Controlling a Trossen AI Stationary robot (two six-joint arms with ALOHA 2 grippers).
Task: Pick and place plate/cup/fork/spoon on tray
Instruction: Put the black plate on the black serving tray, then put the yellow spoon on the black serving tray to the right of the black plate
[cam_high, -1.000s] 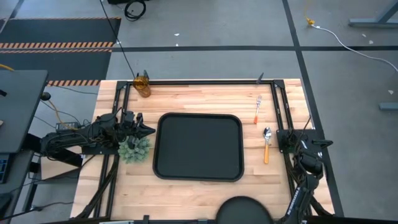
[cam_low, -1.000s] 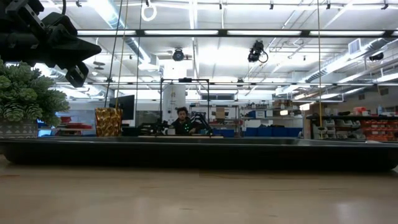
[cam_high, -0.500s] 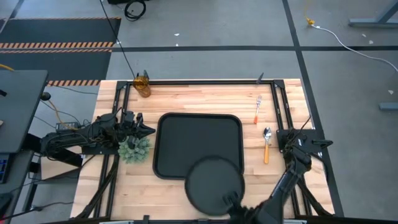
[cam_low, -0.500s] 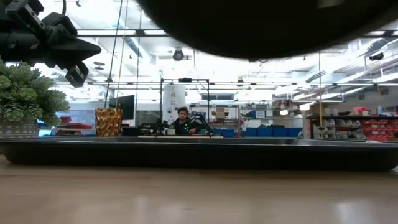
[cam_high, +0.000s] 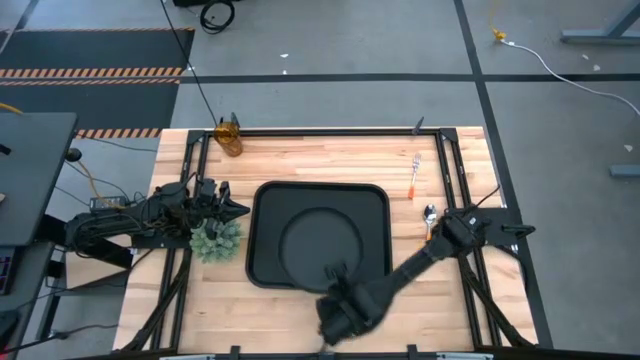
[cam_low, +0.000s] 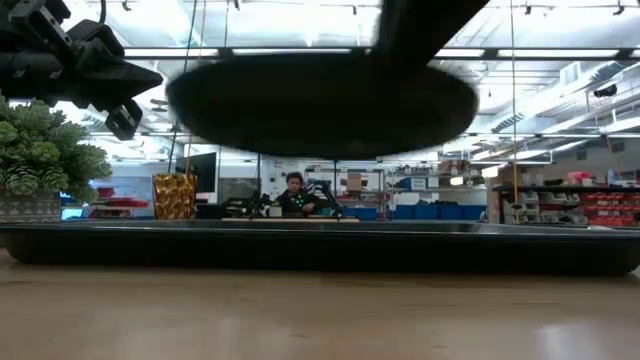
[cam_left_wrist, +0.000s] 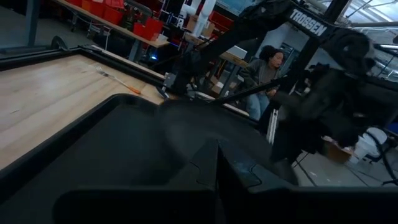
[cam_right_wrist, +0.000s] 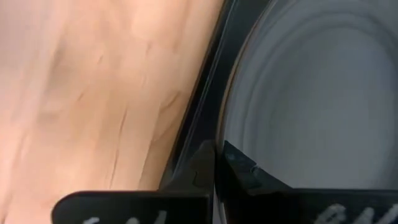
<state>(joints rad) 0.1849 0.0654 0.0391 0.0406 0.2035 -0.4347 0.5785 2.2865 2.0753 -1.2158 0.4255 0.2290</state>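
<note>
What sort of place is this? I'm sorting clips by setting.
Probably a robotics lab or workshop: a wooden table on taped concrete floor, shelves of red bins under strip lights, and a person seated at a bench behind.

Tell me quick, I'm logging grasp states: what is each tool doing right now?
Right tool: shut on the plate, carried above the tray.
Left tool: waiting beside the green plant; it is shut.

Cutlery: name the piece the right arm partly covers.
The small silver spoon: the arm hides its handle. The orange-handled, silver-tined fork lies fully exposed beyond it.
</note>
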